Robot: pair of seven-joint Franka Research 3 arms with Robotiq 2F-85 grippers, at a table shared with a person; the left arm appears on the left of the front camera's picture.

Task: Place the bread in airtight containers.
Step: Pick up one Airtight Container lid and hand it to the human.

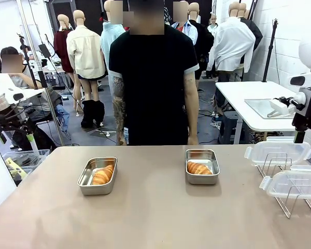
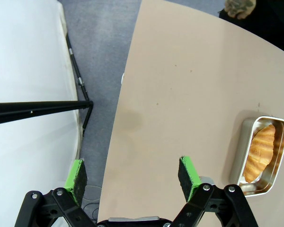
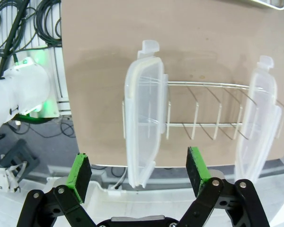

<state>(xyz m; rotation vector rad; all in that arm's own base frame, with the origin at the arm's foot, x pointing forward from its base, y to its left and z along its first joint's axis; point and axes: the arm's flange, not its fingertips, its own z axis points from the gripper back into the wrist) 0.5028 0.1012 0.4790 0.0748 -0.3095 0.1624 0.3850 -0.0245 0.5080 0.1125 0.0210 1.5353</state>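
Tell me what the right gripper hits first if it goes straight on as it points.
Most likely the clear plastic white-rimmed lid centred between its open jaws, resting on the metal wire rack; depth is unclear.

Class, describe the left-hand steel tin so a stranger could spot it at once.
On the tan table stand two steel tins, a croissant in each. Pick the left tin, whose croissant lies aslant, farthest from the wire rack holding clear lids.
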